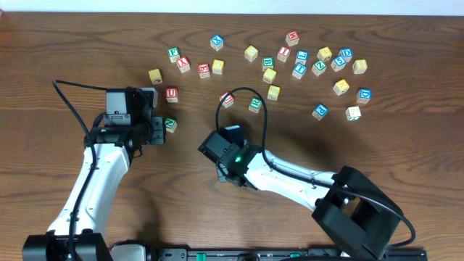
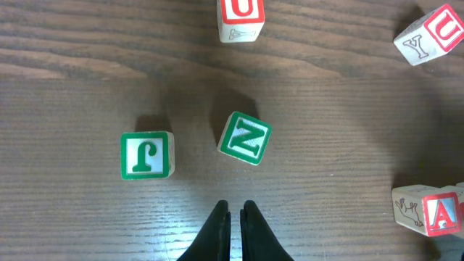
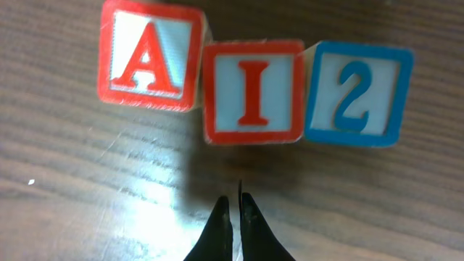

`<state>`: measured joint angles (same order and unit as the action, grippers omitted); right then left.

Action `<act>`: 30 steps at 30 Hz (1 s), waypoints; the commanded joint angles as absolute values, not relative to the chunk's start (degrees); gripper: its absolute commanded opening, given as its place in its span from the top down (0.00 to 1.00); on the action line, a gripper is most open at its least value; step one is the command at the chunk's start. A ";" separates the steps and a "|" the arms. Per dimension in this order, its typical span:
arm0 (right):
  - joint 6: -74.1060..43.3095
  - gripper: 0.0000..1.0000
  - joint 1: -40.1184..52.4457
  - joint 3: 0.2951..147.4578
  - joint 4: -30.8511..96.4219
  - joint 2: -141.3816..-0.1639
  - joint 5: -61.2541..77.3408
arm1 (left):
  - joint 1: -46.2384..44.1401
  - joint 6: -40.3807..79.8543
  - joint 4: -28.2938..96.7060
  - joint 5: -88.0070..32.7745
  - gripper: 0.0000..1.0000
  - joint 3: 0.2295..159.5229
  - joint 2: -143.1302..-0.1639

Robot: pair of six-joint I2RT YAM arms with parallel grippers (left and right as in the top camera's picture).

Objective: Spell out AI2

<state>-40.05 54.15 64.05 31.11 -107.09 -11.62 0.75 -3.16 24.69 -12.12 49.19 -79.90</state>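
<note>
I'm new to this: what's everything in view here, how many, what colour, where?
A block: one, red, left end of a row.
I block: one, red, middle of that row.
2 block: one, blue, right end.
green J block: one, green, left wrist view.
tilted green block: one, green, just right of it.
loose blocks: over twenty, red, blue, green, yellow, scattered across the far half.
table: one, dark brown wood.
left arm, right arm: two, white and black, near edge.
left gripper: one, black, shut, empty.
right gripper: one, black, shut, empty, below the I block.
</note>
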 commanded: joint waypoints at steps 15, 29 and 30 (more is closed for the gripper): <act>-39.53 0.99 52.10 71.48 34.57 -98.30 -28.08 | 0.95 -2.92 24.36 -12.43 0.93 48.90 -80.38; -43.97 0.99 39.94 71.55 40.62 -98.56 -27.27 | 0.93 -0.27 24.58 -12.51 0.93 48.90 -80.38; -44.75 0.99 39.94 71.50 41.08 -98.59 -27.27 | 0.89 0.19 24.82 -12.51 0.93 48.90 -80.38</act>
<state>-42.06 40.07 70.65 40.38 -99.13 -26.81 0.75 -1.72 24.32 -12.14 49.19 -79.90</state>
